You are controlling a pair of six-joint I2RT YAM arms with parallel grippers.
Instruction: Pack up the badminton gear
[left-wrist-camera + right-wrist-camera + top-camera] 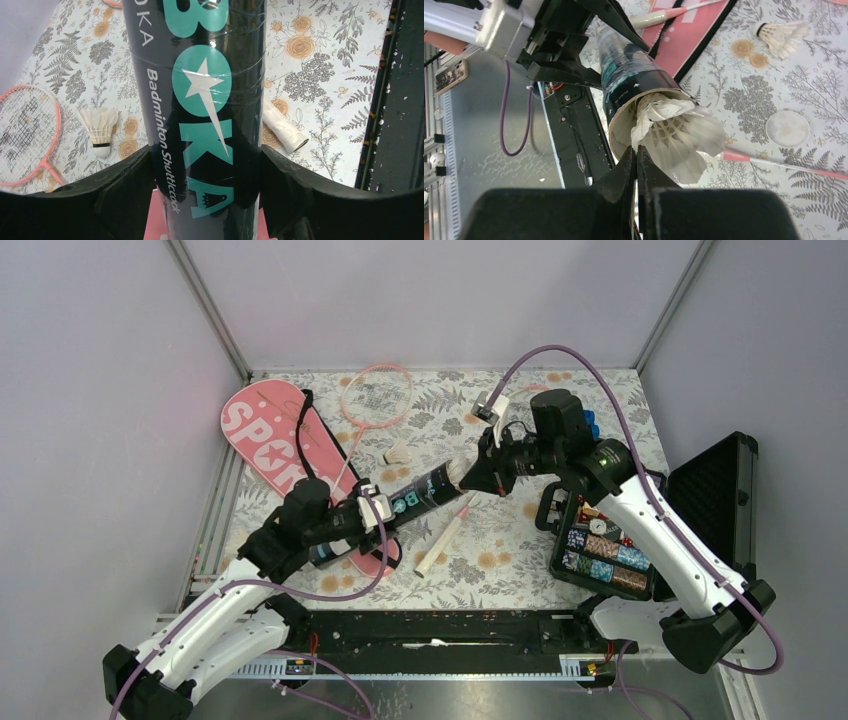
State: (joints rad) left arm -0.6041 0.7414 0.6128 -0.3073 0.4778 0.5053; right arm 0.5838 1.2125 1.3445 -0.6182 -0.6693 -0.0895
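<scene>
Top external: the left claw (376, 508) is clamped around a black cardboard tube with teal print (428, 488). The tube is held tilted above the floral-print surface (500, 570), with its open mouth toward the right arm. The right claw (468, 478) sits at that mouth, pinched on a white feather shuttlecock (457, 472).

A long pink fabric bag (262, 435) lies flat at left. White letters "SPOR" are readable on it; the rest is hidden under the left arm. A pink-framed racket (377, 395) lies at the back, its head just beside the bag. A loose white shuttlecock (398, 454) rests on the surface between that racket head and the tube. The second racket's cream handle (438, 542) lies near the tube's mouth end. A black case of patterned rolls (600, 552) stands open at right, partly under the right arm.

Left wrist: the tube fills the middle, with the black fingers (125, 187) pressed on both sides. The big teal print reads "BOKA" with a white star in the O. A white line reads "Badminton Shuttlecock", and there is a small "OKA" at upper left.

Right wrist: the fingertips are closed together on the edge of the shuttlecock's feather skirt. The skirt sticks out of the tube's mouth and some feathers are crumpled. A white round disc (787, 128) lies flat on the surface beside a thin racket shaft.
</scene>
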